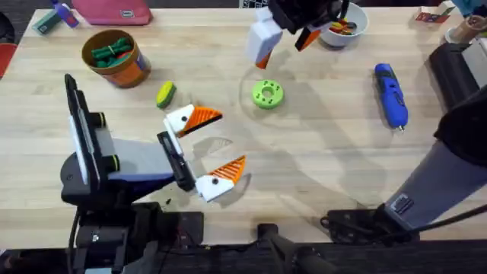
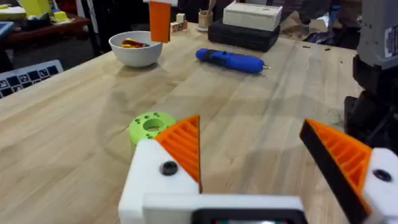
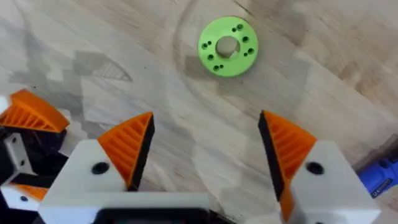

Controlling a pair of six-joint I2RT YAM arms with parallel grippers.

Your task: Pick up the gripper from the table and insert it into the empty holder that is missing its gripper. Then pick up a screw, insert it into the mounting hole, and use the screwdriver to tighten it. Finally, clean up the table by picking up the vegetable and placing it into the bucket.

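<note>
While green pieces fill the bucket [image 1: 114, 58], the holder [image 1: 267, 93] sits bare.

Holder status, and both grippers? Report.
Left gripper open, empty, raised near vegetable. Right gripper open, empty, above holder. Holder flat on table, centre opening empty. Nothing blocking it.

I'm looking down through the right gripper [image 3: 205, 152], whose two white fingers with orange ribbed pads [image 3: 127, 146] are standing wide apart, holding nothing over the pale wooden table [image 3: 93, 37]. The lime-green holder [image 3: 227, 46] is lying flat on the wood beyond the fingertips, well apart from them, its central opening and ring of small holes facing up. I'm also seeing the left gripper's orange pad [image 3: 31, 112] at one edge and the blue screwdriver [image 3: 379, 177] poking in at the other.
</note>
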